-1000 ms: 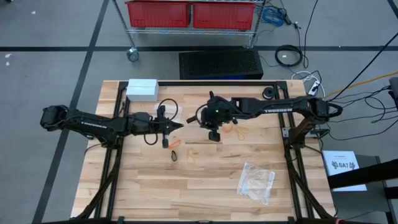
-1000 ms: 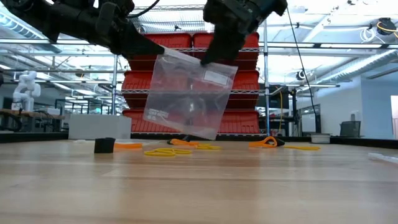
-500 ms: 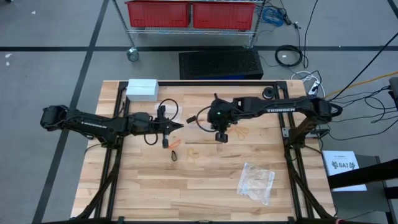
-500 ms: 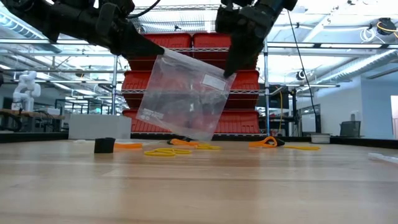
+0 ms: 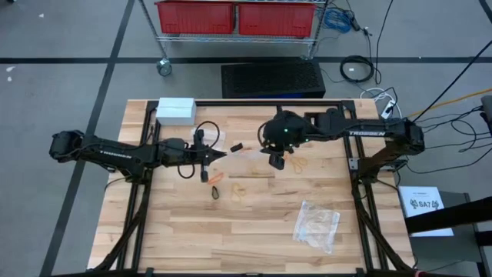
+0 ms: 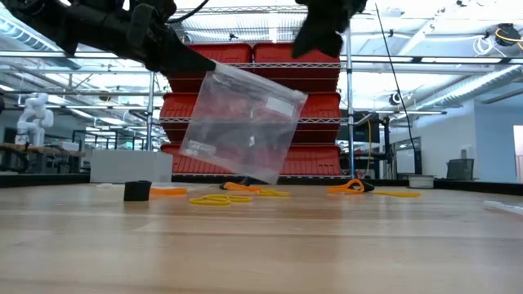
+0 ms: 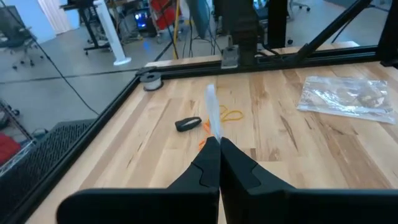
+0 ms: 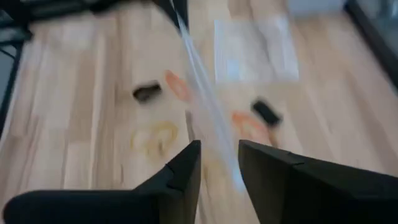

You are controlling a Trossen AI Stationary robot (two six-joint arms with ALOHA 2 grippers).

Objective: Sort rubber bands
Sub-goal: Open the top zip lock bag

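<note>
My left gripper [image 5: 221, 154] is shut on a clear plastic bag [image 6: 241, 122] that hangs above the table's middle. My right gripper [image 5: 275, 160] is open and empty, up and to the right of the bag; in the low view it is above the bag's free top corner [image 6: 319, 33]. Rubber bands lie loose on the wood: orange and black ones [image 5: 217, 186], a yellow one [image 5: 239, 188], a black one [image 5: 236, 146] and orange ones [image 5: 297, 163]. In the low view they show as flat orange [image 6: 167, 192] and yellow [image 6: 214, 199] loops. My left gripper pinches the bag's upper corner [image 6: 206, 69] between its two shut fingers. The fingers come level from the table's left side, and the bag's edge stands out just past the fingertips [image 7: 213, 118]. The bag hangs tilted below the fingers, clear of the table.
A second clear bag [image 5: 317, 225] lies flat at the near right. A white box [image 5: 175, 110] sits at the far left. A small black block [image 6: 137, 190] stands on the wood. A black frame rail runs along the far edge [image 5: 269, 101].
My right gripper has let go of the bag's upper right corner and gone up and toward the table's right edge. The bag has stayed hanging from my left gripper, tipped a little more to one side.
</note>
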